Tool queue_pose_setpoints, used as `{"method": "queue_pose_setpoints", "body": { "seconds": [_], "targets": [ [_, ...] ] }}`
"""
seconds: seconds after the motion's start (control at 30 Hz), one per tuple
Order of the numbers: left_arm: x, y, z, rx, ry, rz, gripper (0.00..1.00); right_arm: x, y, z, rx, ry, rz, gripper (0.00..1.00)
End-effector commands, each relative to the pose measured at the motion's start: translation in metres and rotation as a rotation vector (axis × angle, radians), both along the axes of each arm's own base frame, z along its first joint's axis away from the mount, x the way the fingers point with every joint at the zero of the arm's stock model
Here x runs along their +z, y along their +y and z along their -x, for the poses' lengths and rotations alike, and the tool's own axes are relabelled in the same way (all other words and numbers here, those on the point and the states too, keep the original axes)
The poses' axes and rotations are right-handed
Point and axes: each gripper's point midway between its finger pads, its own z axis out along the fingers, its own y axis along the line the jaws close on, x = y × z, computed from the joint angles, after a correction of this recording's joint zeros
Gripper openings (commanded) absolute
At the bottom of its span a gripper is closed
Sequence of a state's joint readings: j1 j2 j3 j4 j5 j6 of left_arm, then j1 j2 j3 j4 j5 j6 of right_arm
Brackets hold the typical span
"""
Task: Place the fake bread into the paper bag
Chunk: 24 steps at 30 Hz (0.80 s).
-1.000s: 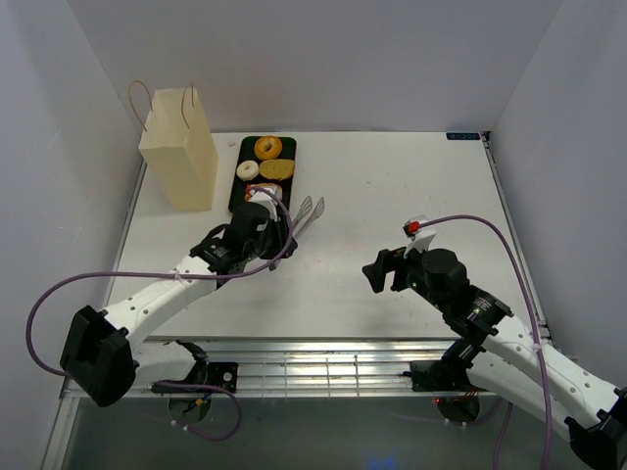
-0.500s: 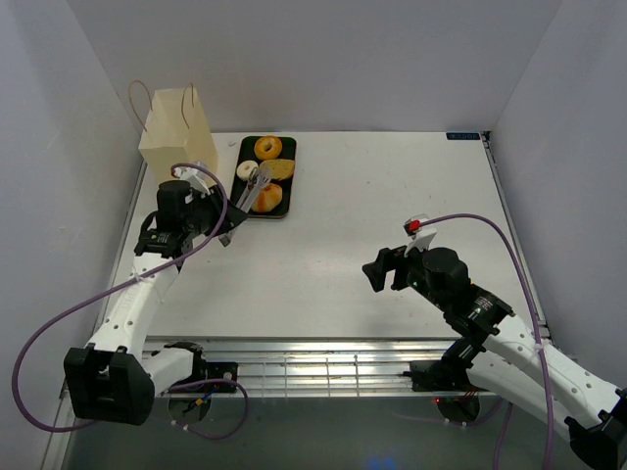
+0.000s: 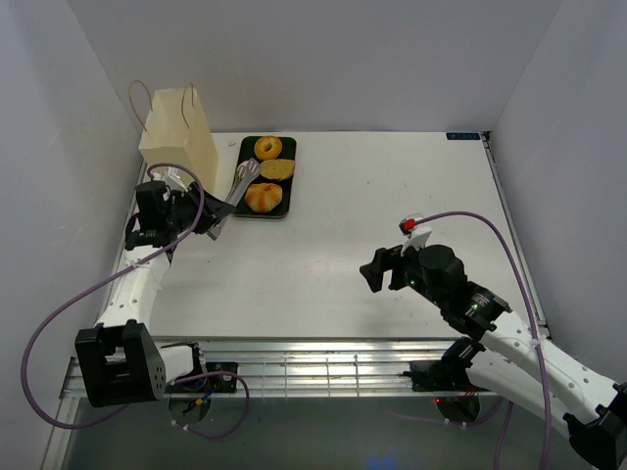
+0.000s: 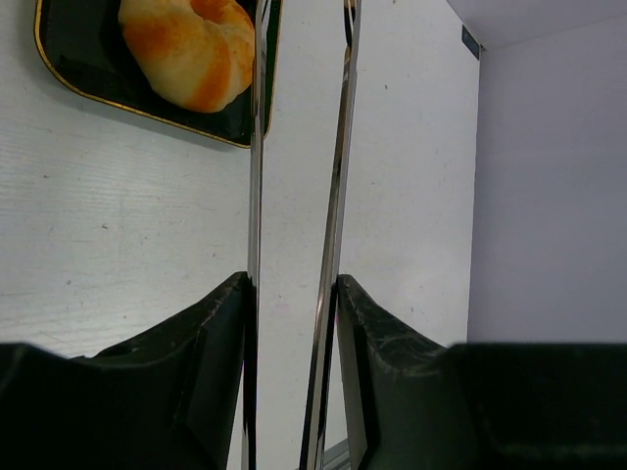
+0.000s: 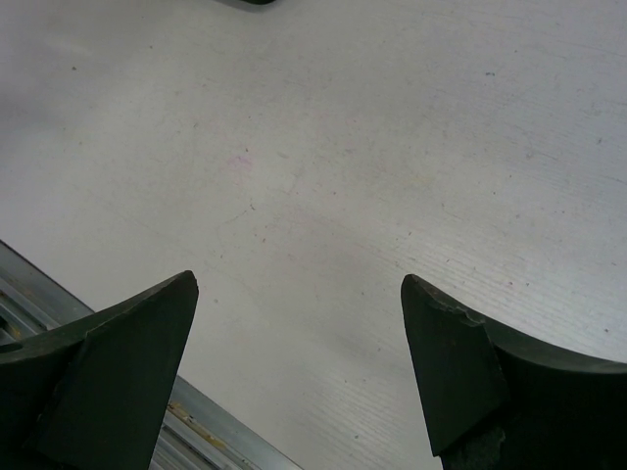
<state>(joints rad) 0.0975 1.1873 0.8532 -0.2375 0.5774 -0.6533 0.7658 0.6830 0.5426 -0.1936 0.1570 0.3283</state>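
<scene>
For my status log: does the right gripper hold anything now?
No; the right gripper is wide open, with only the bare white table between its fingers.

Top view looks down from 6 o'clock over the tabletop (image 3: 392, 196); wrist views skim it closely, left sharing 11 o'clock tray (image 3: 290, 147).

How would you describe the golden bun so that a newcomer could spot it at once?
Find the tall cream paper bag at the table's far left; the black tray lies just right of it. The golden bun sits at the tray's near end, plump and segmented, unlike the flat tan piece and orange-brown ring beyond it.
</scene>
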Motion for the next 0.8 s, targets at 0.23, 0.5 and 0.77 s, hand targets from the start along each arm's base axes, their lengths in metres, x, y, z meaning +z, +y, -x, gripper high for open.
{"method": "queue_pose_setpoints", "body": {
  "seconds": [0.23,0.5,0.77],
  "targets": [
    [0.008,-0.003,-0.028,-0.024,-0.031,0.052,0.51,0.023,0.005,-0.007,0.014,-0.048,-0.010,0.90],
    [0.006,-0.019,-0.020,-0.093,-0.027,0.143,0.52,0.024,0.011,-0.011,0.019,-0.037,-0.011,0.90],
    [0.004,-0.041,-0.019,-0.158,-0.024,0.068,0.55,0.017,0.026,-0.018,0.037,0.031,0.001,0.90]
  ]
}}
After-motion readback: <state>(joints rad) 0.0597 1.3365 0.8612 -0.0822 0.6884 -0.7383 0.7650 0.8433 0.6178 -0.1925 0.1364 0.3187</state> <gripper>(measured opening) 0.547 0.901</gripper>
